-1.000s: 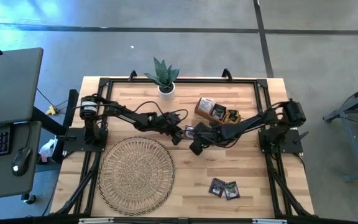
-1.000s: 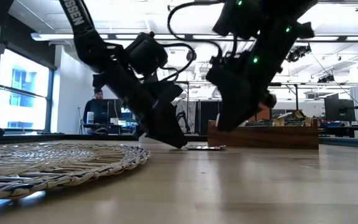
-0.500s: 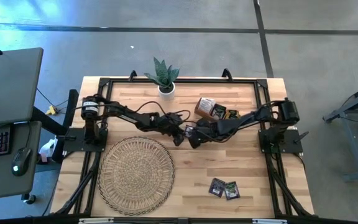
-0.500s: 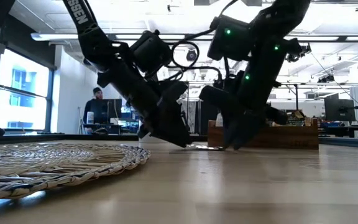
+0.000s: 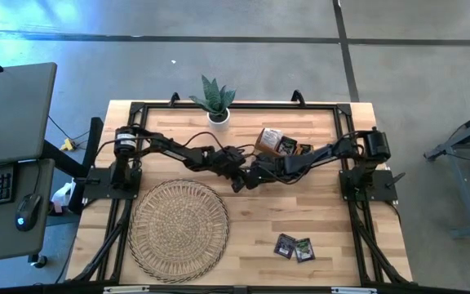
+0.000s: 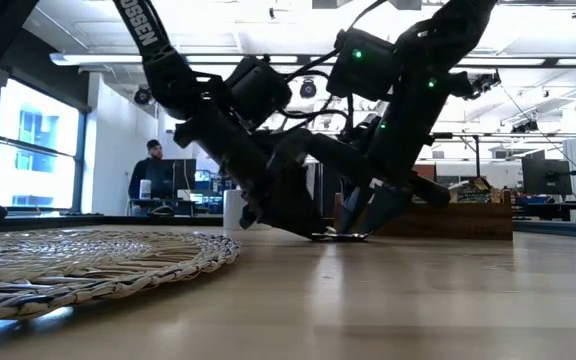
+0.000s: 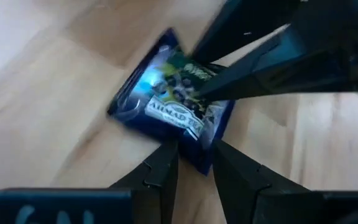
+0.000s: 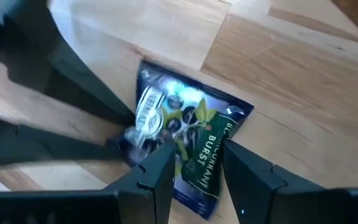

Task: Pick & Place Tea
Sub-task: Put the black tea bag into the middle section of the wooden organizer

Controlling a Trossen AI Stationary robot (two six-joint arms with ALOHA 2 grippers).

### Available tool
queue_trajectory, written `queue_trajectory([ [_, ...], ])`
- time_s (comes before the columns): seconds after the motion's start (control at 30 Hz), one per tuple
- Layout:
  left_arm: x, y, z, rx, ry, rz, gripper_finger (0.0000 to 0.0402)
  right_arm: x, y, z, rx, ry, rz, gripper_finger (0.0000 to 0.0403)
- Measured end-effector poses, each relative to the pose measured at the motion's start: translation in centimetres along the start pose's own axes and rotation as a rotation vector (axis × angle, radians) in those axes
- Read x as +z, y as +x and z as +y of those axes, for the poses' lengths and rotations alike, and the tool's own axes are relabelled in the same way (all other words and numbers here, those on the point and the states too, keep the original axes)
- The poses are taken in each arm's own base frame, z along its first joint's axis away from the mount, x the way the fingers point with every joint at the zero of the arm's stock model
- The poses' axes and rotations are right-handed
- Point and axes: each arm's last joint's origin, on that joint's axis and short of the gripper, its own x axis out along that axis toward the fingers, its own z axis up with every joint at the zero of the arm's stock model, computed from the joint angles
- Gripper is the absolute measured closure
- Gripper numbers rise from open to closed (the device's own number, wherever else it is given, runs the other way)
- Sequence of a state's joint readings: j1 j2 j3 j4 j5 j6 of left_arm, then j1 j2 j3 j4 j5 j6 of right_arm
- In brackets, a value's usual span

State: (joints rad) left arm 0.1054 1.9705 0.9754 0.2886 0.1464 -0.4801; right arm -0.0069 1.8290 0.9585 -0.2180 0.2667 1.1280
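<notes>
Dark-blue tea sachet (image 7: pixel 171 106) lies flat on the wood table (image 5: pixel 317 216), approx. centre, between the wooden tray (image 5: pixel 282 145) and the woven mat (image 5: pixel 178 227). We see both grippers converge on it from opposite sides.

Left gripper (image 7: pixel 194 158): reaches in from the left side of the table, tips at table level. Fingers (image 7: pixel 163 168) sit a narrow gap apart, w/ one corner of the sachet between them. We cannot tell if the pads actually press the foil or only straddle it.

Right gripper (image 8: pixel 194 162): reaches in from the right side, also low. Fingers (image 8: pixel 157 168) stand slightly apart, w/ the opposite edge of the same sachet in the gap. Firm contact not confirmed in the right wrist view.

In the low view both grippers (image 6: pixel 313 225) (image 6: pixel 363 215) slope down to one point on the tabletop; the sachet (image 6: pixel 333 237) shows only as a thin flat edge there, resting on the wood.

Other items:
- Two more sachets (image 5: pixel 294 247) lie side by side near the front right of the table, well apart from the arms.
- Tray holds further sachets; count not legible.
- Potted plant (image 5: pixel 215 100) stands at the rear edge.
- One person (image 6: pixel 150 178) stands in the room beyond the table.
</notes>
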Motion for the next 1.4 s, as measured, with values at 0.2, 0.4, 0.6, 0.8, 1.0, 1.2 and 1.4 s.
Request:
queue_trajectory([
  [0.2,0.3,0.6,-0.5,-0.017,0.010,0.030,0.0303,0.0,0.0,-0.1,-0.003,-0.035,0.013,0.0274],
  [0.4,0.2,0.6,-0.5,0.008,0.004,0.041,0.0303,-0.9,-0.3,-0.2,-0.074,-0.100,-0.022,0.0286],
  [0.6,0.1,0.7,-0.6,-0.037,0.005,0.053,0.0303,-1.6,-0.5,-0.4,-0.124,-0.127,-0.013,0.0337],
  [0.8,0.1,0.7,-0.7,-0.045,0.006,0.058,0.0303,-1.6,-0.5,-0.5,-0.138,-0.194,-0.035,0.0394],
  [1.0,0.0,0.7,-0.7,-0.048,0.006,0.061,0.0303,-1.5,-0.6,-0.5,-0.145,-0.307,-0.037,0.0400],
  [1.2,0.0,0.7,-0.8,-0.047,0.001,0.061,0.0303,-1.3,-1.9,-0.4,-0.115,-0.391,-0.013,0.0401],
  [1.4,0.2,0.5,-0.9,-0.061,0.001,0.050,0.0303,-0.2,-5.4,-1.0,-0.173,-0.422,-0.066,0.0402],
])
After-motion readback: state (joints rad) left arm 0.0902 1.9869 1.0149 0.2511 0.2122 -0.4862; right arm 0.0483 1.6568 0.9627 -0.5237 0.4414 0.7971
